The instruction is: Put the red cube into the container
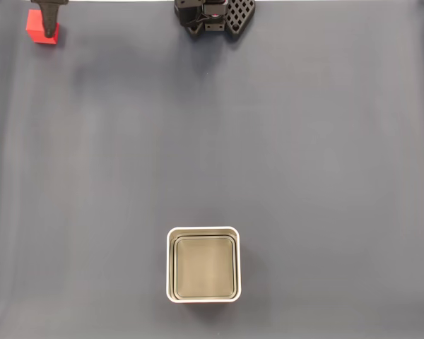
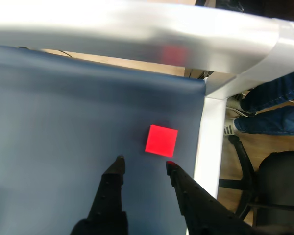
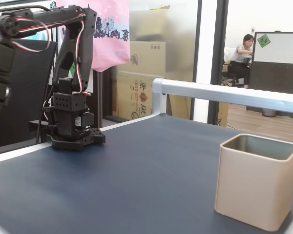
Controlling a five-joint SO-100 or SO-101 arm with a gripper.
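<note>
Cube [image 1: 37, 30] way up in the top-left corner of the top-down fixed view, right by the table [image 1: 283, 141] edge. Tool [image 1: 50, 24] directly over it there, covering part of the cube. In the wrist view, cube [image 2: 161, 140] flat on the dark mat, close to the mat's right edge and the silver rail [image 2: 209, 147] beside it. Tool [image 2: 144, 166] spread open, nothing held, both tips just short of the cube, not touching as far as visible. Tight spot: rail along two sides of that corner, little room past the cube.

Container [image 1: 203, 264] down at the bottom centre of the top-down view, upright, well apart from the cube. Wide bare mat between the two, plus open mat to the container's left and right. In the low side view, container [image 3: 256, 181] near the right edge, arm base [image 3: 73, 124] far left.
</note>
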